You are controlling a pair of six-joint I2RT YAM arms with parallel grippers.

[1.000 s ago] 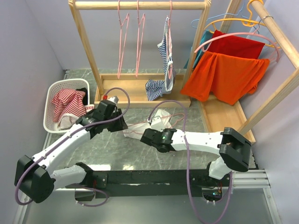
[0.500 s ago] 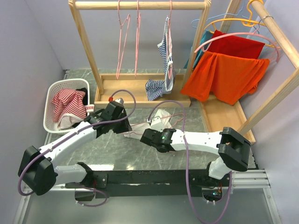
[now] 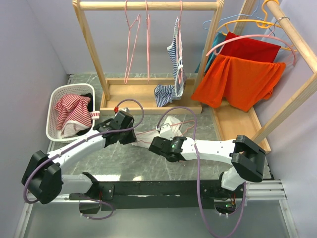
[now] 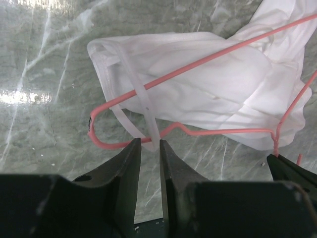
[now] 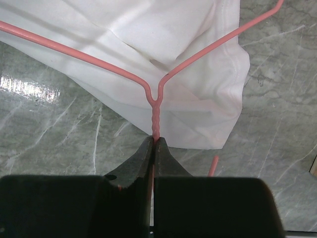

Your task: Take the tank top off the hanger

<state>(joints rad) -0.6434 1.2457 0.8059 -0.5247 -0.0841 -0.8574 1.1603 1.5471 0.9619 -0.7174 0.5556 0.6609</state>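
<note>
Grey marble tabletop [image 4: 44,59]: carries the lot. White tank top [image 4: 213,94]: crumpled just ahead of both sets of fingers; likely limp and light, so take it by the strap [image 4: 147,111]. Pink wire hanger [image 4: 208,58]: stiff, threaded through it; right gripper [image 5: 153,144] fingers clamped on its twisted neck. Left gripper [image 4: 150,146]: fingers narrowly parted astride the strap, not yet pinching. Change: your left arm has moved down closer to the tabletop.

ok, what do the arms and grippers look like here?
Both arms, left arm and right arm, have white links with blocky black joints. A mauve cable loops along each. The left gripper and right gripper are black, tapering toward the tips.
</note>
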